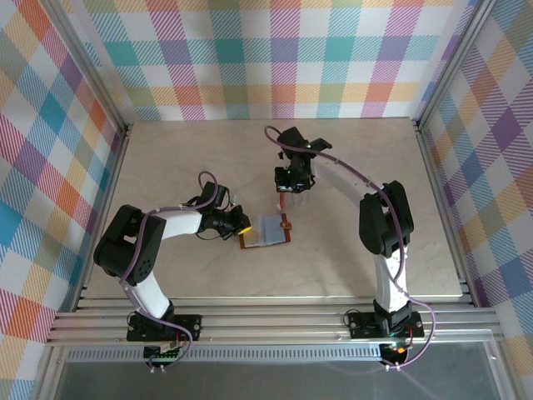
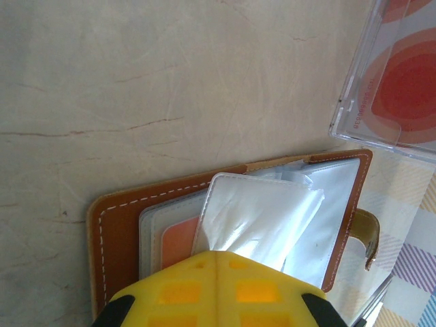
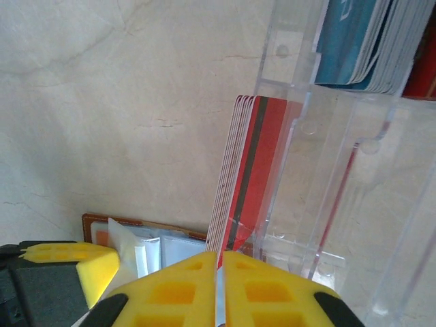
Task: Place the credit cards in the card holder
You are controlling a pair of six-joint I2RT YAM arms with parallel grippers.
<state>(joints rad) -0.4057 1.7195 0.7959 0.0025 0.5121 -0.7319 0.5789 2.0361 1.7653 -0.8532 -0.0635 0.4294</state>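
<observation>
Credit cards [image 3: 240, 177], a red stack with a dark stripe, sit edge-on just beyond the right hand's [image 3: 219, 262] yellow fingers, jaws slightly open and empty. In the top view that hand [image 1: 287, 190] hangs just past the far edge of the card holder [image 2: 116, 225], on its snap-tab side. We see the stack close against the wall of a clear tray [image 3: 327, 170], touching or not we cannot tell. More cards, blue ones [image 3: 354, 41], stand in a tray compartment further from the card holder. A red-patterned card [image 2: 409, 75] lies in the tray part nearest the holder's tab corner.

Left hand [image 2: 216, 260]: fingers pressed together, no gap showing, tips over the card holder's near edge. A clear pocket leaf [image 2: 259, 214] lifts off the holder and runs under the fingertips. Whether it is pinched we cannot tell.

The card holder lies open on the counter [image 2: 136, 82], brown leather down, clear pockets up, between the two hands in the top view. One orange card [image 2: 178, 242] shows inside a pocket near its stitched end. The snap tab [image 2: 368, 235] sticks out from the opposite end, toward the tray.
</observation>
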